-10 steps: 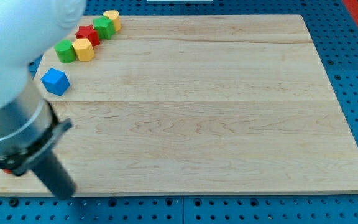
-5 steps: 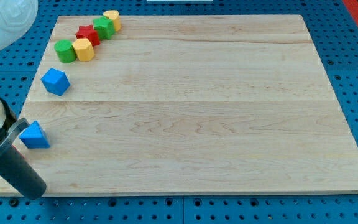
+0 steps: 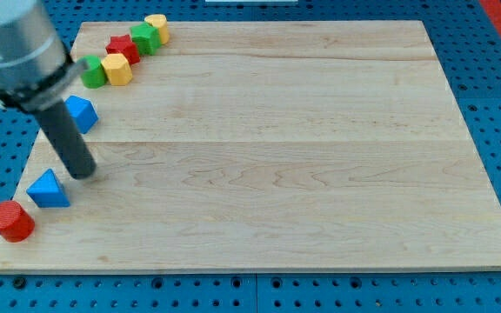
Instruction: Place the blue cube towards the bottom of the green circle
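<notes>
camera view: my tip (image 3: 83, 174), the end of a smooth dark rod with no jaws to part or close, rests on the pale grained wooden board (image 3: 277, 148). the faceted blue cube (image 3: 82, 113) sits at 12 o'clock of it, partly behind the rod. the green circle (image 3: 92, 71), a short cylinder, lies at 12 o'clock of the cube, touching a yellow block (image 3: 117, 69). a blue wedge (image 3: 49, 189) is at 8 o'clock of my tip, a red cylinder (image 3: 10, 221) beyond.
</notes>
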